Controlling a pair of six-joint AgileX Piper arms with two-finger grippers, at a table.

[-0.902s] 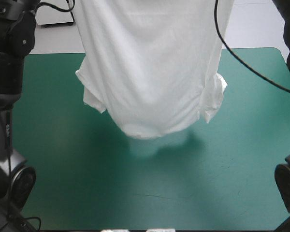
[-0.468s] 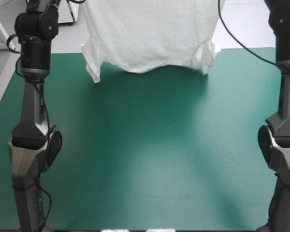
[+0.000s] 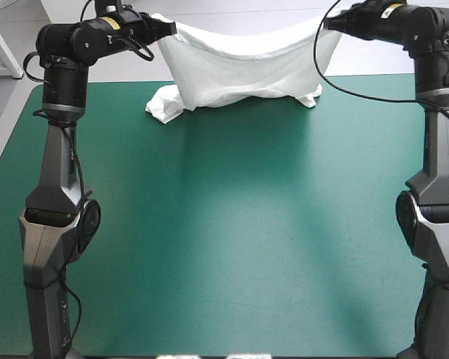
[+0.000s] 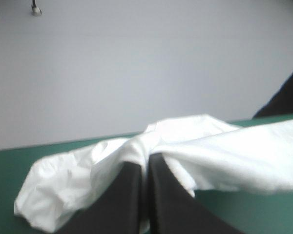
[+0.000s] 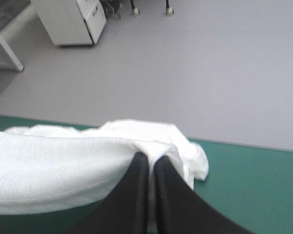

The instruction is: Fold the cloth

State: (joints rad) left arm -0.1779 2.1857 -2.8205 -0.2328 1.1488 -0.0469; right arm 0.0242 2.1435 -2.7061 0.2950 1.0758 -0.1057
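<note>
The table (image 3: 232,224) carried a teal-green cover (image 3: 299,187) that lay flat over it, its far corners rounded, with a few faint scuff marks toward the near edge.

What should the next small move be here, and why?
Probably draw both arms toward the near edge while lowering. The left gripper and right gripper hold the T-shirt stretched above the table, at its far edge, with only the shirt's lower end resting down.
</note>
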